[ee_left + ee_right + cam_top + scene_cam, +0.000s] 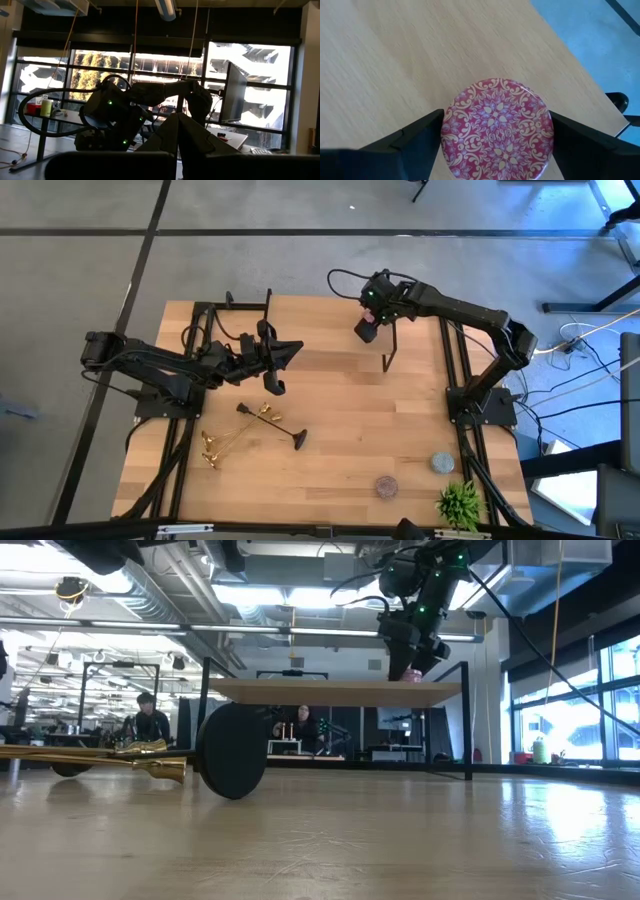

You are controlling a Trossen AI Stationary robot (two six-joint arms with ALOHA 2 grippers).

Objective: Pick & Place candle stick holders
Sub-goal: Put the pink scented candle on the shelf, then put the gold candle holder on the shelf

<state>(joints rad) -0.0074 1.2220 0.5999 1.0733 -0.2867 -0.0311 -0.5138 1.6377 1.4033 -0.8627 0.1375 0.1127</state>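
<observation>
My right tool (367, 329) hangs at far desk (330, 430) edge, gripping round red patterned disc (497, 129). Candle stick holders (250, 432) lie flat, near-left, stems running left-right. My left tool (274, 385), closed and empty, sits off to the left.

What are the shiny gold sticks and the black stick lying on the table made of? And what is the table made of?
The gold candle stick holders look like polished metal, maybe brass: they gleam yellow and mirror the light. The black candle stick holder has a dull dark coat with no shine; it could be painted metal, but I can't be sure. The table looks like pale wood, with plank seams and grain lines showing.
</observation>
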